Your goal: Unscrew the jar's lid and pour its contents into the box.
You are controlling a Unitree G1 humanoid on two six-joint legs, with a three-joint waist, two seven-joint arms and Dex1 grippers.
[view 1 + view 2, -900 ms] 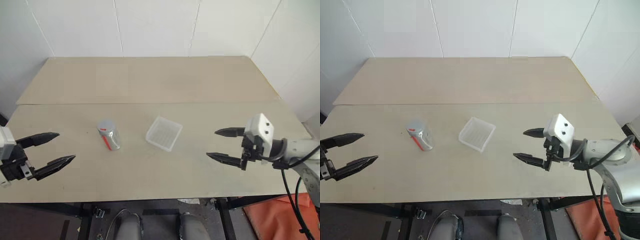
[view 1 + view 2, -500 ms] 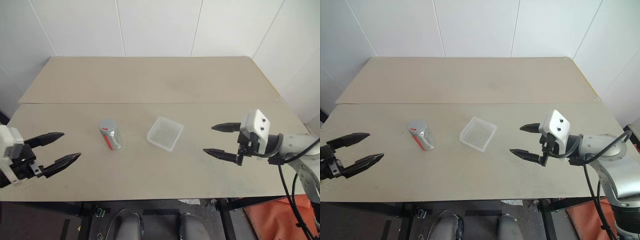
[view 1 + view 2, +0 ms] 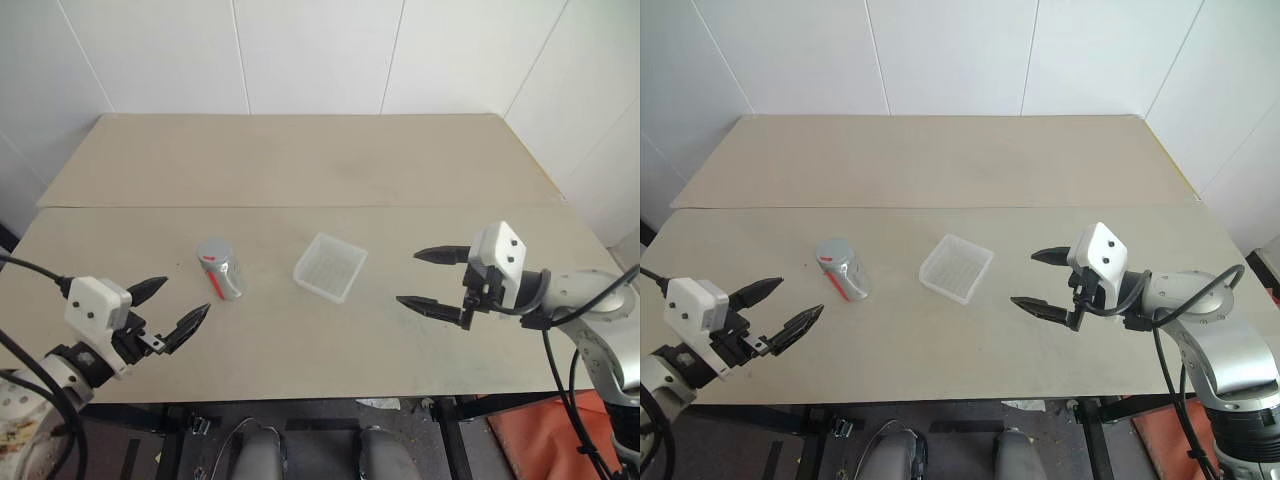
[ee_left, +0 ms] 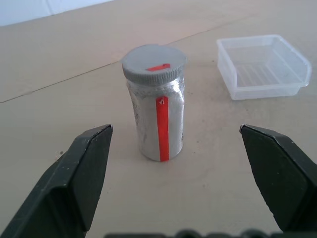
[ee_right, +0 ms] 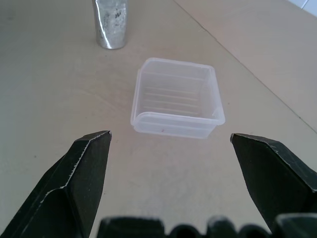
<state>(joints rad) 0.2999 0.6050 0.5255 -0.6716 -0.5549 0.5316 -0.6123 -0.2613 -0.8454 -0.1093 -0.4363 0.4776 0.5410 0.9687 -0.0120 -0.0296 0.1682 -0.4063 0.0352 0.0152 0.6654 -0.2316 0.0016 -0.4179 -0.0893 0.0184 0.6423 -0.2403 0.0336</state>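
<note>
Spread wide and holding nothing, left gripper [image 3: 170, 307] just short of the jar [image 3: 219, 268], right gripper [image 3: 432, 281] likewise splayed and empty on the box's [image 3: 329, 267] far side from the jar. Upright beside the box, lid [image 4: 154, 61] still on: probably light, stiff, slick metal or foil, best pinched mid-body below the cap. Beyond the jar, bare table [image 3: 300, 160] back to the wall, ample room.

Each gripper, left [image 3: 168, 307] and right [image 3: 432, 280], has two black tapered fingers [image 3: 424, 305] beneath a white boxy housing with two dark dots. Grey rounded forearms trail black cables. Finger insides in wrist views look flat and matte.
</note>
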